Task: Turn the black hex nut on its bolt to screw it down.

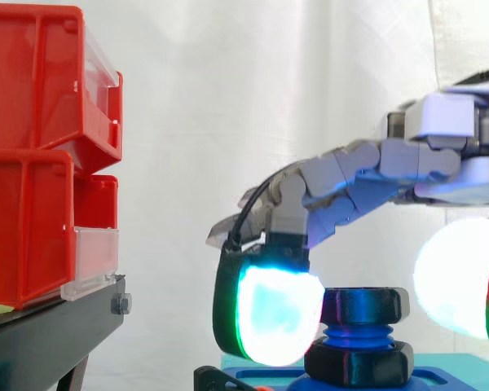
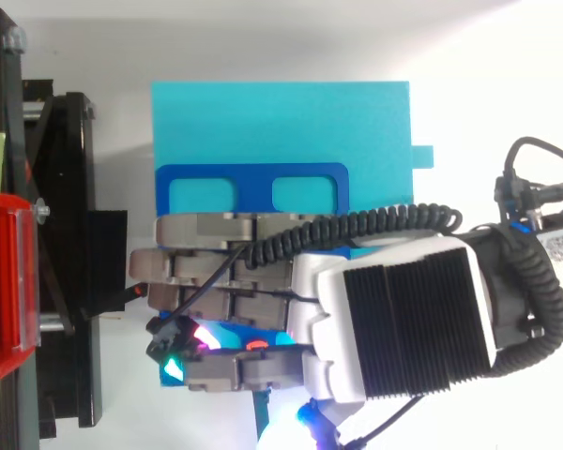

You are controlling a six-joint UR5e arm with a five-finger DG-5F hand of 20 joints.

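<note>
Now the black hex nut is seen just under the hand; whether it is grasped cannot be told.

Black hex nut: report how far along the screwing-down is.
Done: the black hex nut sits threaded on the blue bolt. In hand: the robot hand reaches over and down beside the nut; whether it grips it I cannot tell. Left: bare blue thread shows between the nut and the black hex piece below, so it likely has more turns to go.
</note>
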